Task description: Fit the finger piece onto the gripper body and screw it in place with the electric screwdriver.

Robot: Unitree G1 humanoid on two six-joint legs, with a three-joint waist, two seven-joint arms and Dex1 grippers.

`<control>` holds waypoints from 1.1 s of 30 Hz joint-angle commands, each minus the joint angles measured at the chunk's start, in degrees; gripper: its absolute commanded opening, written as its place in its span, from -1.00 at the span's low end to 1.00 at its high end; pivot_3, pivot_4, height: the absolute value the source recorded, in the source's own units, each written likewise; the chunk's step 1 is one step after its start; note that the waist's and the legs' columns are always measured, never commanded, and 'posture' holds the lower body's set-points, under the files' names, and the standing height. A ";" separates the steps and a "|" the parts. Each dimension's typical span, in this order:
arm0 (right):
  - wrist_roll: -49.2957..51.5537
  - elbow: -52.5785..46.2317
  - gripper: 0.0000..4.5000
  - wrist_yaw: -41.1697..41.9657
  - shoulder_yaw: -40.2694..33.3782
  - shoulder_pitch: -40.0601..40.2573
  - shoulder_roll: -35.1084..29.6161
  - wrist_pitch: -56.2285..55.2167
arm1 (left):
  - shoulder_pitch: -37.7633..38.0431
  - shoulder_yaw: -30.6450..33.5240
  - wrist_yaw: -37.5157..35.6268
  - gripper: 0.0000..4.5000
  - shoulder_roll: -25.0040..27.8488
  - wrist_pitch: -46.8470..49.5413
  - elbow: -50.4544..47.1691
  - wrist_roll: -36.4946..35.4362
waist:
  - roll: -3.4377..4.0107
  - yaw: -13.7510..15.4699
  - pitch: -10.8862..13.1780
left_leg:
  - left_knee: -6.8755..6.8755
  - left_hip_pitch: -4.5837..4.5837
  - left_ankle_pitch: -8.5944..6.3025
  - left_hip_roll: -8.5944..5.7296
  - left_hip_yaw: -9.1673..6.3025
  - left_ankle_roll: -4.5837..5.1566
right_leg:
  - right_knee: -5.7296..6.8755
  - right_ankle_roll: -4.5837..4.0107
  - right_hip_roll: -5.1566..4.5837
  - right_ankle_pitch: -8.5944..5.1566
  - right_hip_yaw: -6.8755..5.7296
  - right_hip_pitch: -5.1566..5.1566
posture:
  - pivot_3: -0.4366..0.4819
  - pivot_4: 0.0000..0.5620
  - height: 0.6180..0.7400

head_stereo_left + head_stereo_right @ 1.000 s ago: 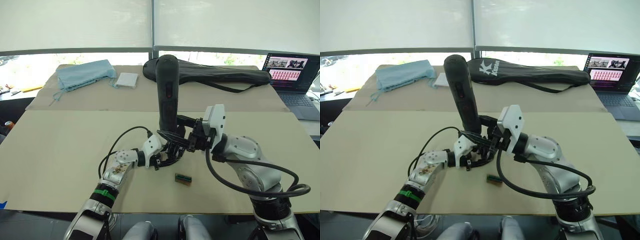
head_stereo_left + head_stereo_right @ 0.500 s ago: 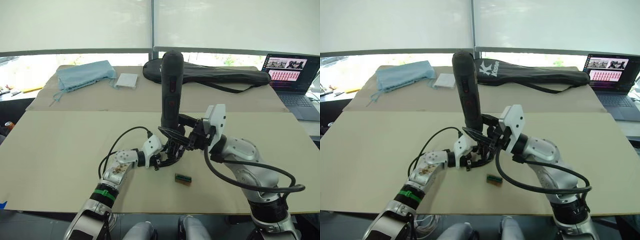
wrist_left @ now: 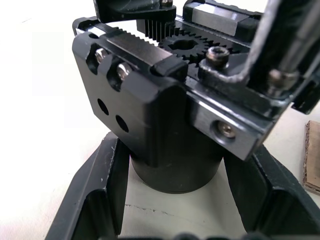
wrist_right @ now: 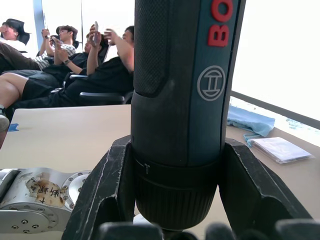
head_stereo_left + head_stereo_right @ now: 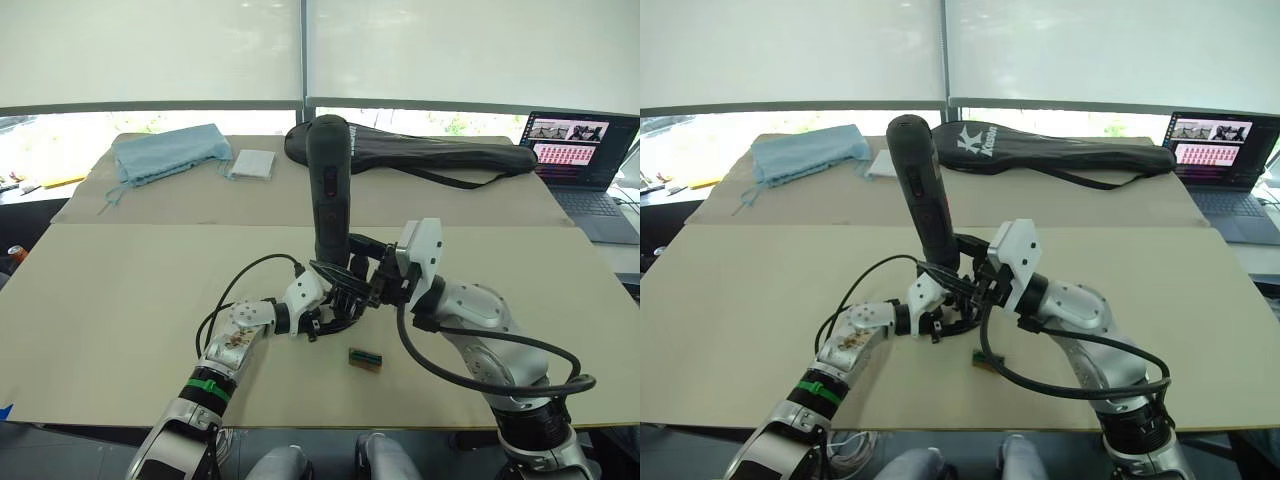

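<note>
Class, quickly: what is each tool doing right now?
Left tool: closed on the gripper body.
Right tool: closed on the electric screwdriver.

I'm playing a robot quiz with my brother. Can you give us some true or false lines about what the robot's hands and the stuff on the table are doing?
1. The right gripper is clamped on the electric screwdriver. True.
2. The screwdriver lies flat on the table. False: it stands nearly upright, bit end down, over the gripper body.
3. The left gripper holds the gripper body by its round base. True.
4. The blue cloth is beside the laptop. False: the cloth is at the far left, the laptop at the far right.
5. A long black bag lies at the back of the table. True.
6. The laptop's lid is closed. False: it is open, its screen lit.
</note>
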 commanded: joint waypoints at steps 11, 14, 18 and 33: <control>-2.78 4.27 -0.14 0.63 1.26 2.45 -0.63 0.40 | 1.36 -1.45 -0.56 0.01 0.20 1.79 0.55 0.75 | 0.04 -0.27 -0.40 | -0.12 0.10 0.00 0.00 0.00 0.00 | -0.02 0.00 0.00 0.00 0.01 0.06 | -0.05 -0.47 1.00; -2.50 3.85 -0.14 1.00 0.80 2.03 -0.41 -0.66 | 1.42 -1.42 -0.42 0.01 0.12 1.61 0.62 0.76 | 0.05 -0.30 -0.39 | -0.12 0.10 0.00 0.00 0.00 0.00 | -0.03 0.00 0.00 -0.01 0.01 0.06 | -0.05 -0.47 1.00; 0.82 1.71 -0.14 4.51 -1.65 0.38 0.36 -5.22 | 1.11 -1.09 0.74 0.01 0.03 -0.15 2.22 1.50 | 0.05 -0.31 -0.39 | -0.12 0.09 0.00 -0.01 0.00 0.00 | -0.03 0.00 0.00 -0.01 0.01 0.06 | -0.05 -0.47 1.00; 9.36 -4.53 -0.14 9.10 -7.09 -3.78 -2.93 -3.27 | 0.78 -0.69 2.10 0.01 -0.68 -2.22 6.63 1.85 | 0.05 -0.11 -0.35 | -0.11 -0.04 0.00 -0.02 -0.01 0.00 | -0.07 0.00 -0.04 0.00 0.05 -0.03 | -0.05 -0.47 1.00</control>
